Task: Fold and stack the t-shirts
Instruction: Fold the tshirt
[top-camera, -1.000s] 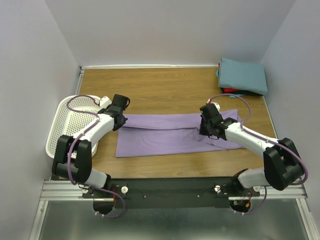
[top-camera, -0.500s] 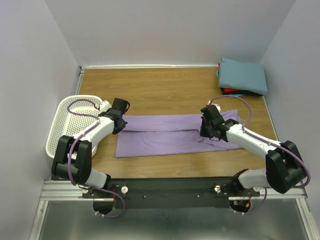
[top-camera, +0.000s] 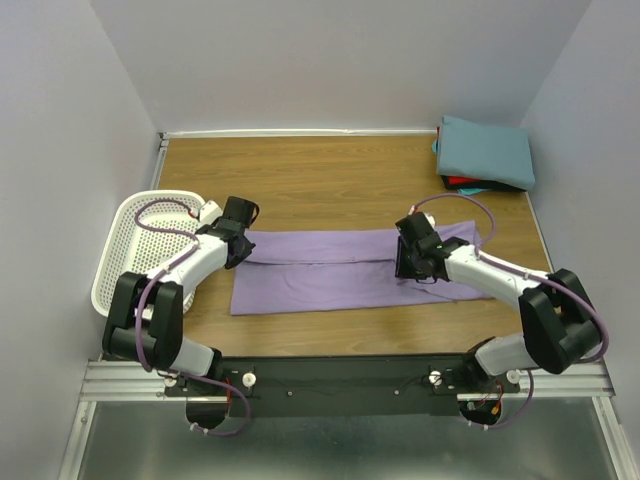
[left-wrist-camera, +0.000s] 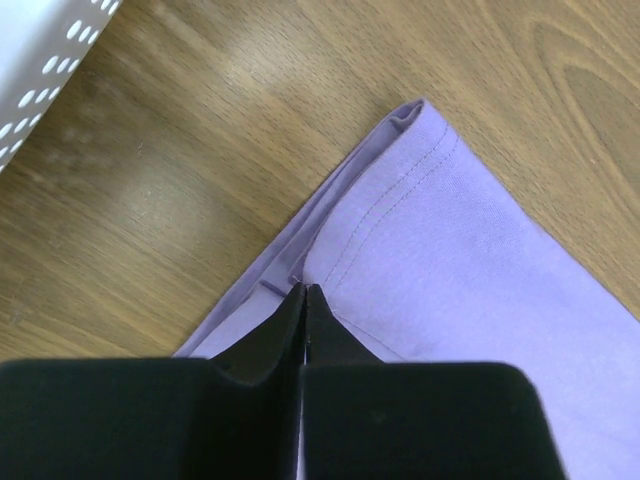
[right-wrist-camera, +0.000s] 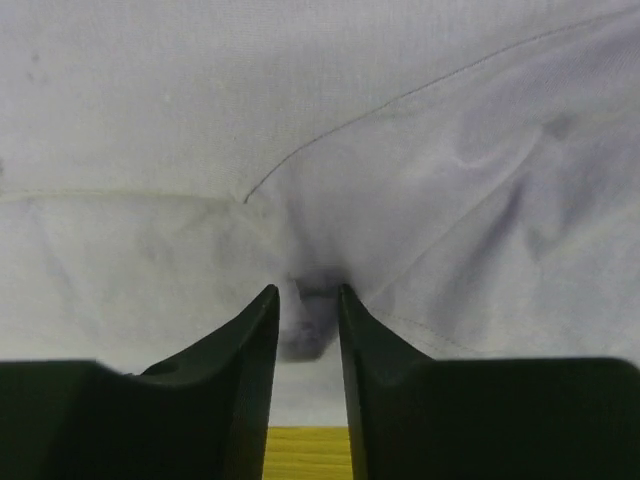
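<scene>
On the table (top-camera: 330, 180), right claw (top-camera: 412, 262) has opened slightly at the purple shirt (top-camera: 330, 270).

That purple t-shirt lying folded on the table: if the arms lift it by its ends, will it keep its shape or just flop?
Probably flop. The purple t-shirt lies flat in thin layers on the table, and it puckers into wrinkles between the right gripper's fingers, so it looks soft. Held only at the ends, its middle would likely sag. It seems light, and a push would probably bunch it rather than slide it.
</scene>
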